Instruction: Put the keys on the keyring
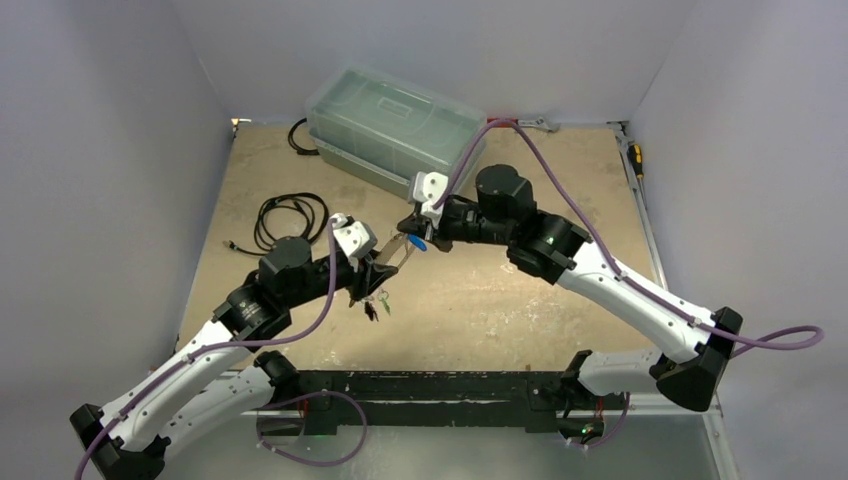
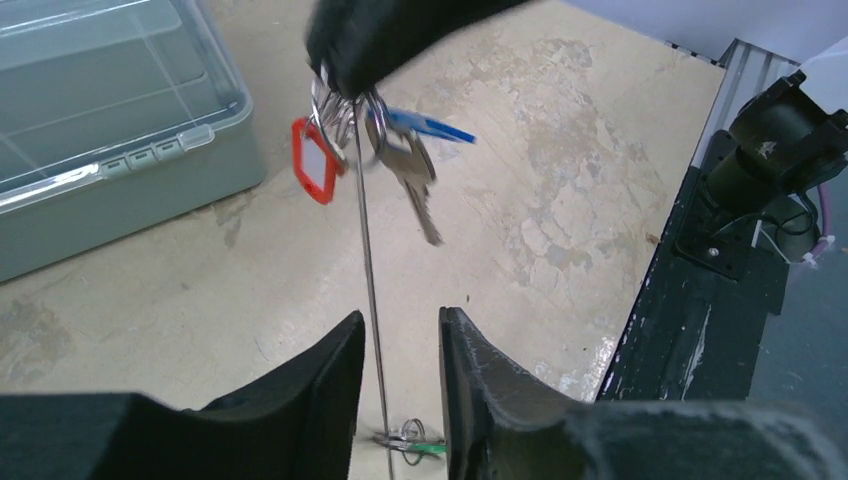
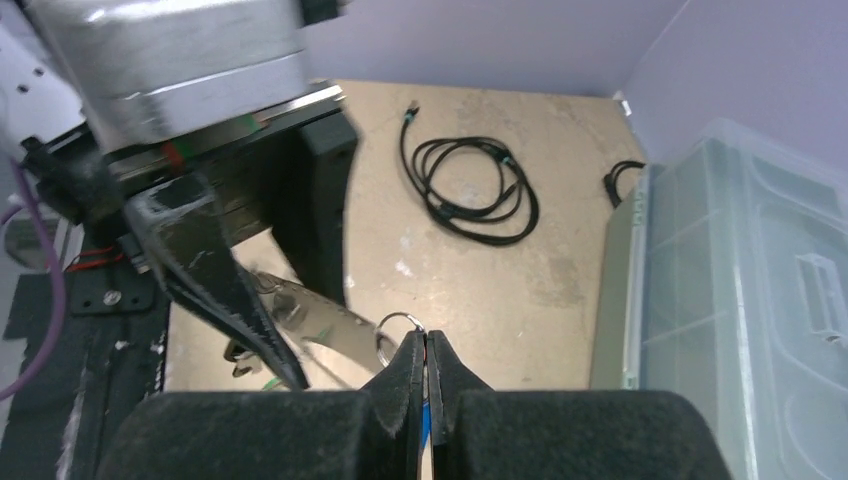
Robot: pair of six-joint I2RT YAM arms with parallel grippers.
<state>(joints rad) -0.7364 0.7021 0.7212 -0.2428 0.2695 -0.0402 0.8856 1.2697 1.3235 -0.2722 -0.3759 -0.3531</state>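
A coiled black cable lies on the table at the far left. Right of it, the left gripper straddles the keyring, which stands edge-on in the air between its fingers. Bare table shows between the metal and the right finger, so the ring is not pinched. A green-tagged key dangles from the keyring's near end. At its far end, the right gripper is clenched on the keys. This bunch on small wire rings has a red tag and a blue tag and hangs against the keyring's edge. A lidded clear plastic box sits at the far middle.
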